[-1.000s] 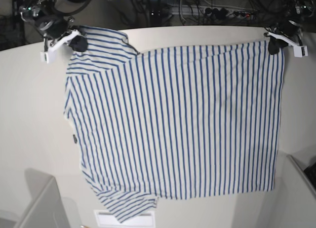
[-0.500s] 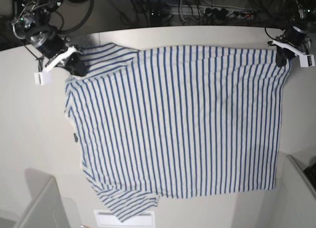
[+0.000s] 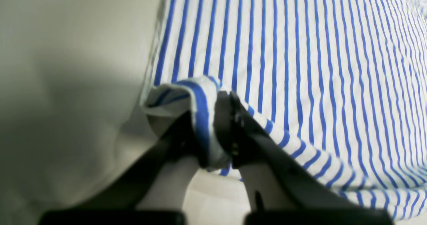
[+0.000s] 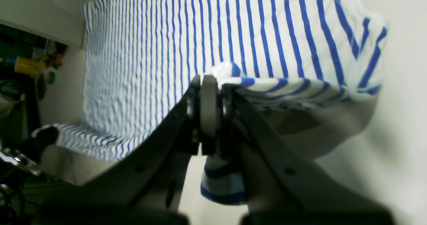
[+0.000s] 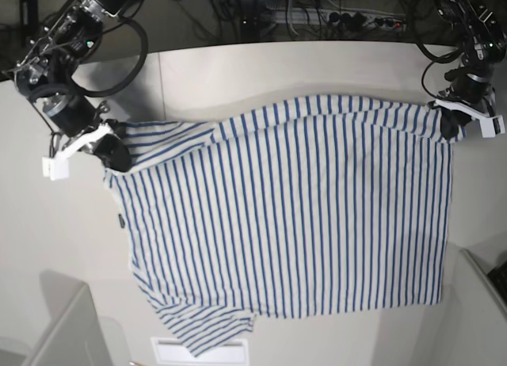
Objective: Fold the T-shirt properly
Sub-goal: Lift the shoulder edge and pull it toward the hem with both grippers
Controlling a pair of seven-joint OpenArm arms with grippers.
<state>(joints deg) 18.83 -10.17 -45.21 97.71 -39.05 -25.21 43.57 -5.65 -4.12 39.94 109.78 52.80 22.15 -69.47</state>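
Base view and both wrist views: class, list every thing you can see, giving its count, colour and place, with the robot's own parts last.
T-shirt: one, white with thin blue stripes, spread across the table, far edge lifted at both corners.
Label: one, small and dark, at the shirt's edge on the base view's left.
Table: one, off-white, under the shirt.
Cables: several, dark, behind the table's far edge.
Left hand: one, black, shut on a shirt corner, base view's right.
Right hand: one, black, shut on the sleeve-side corner, base view's left.
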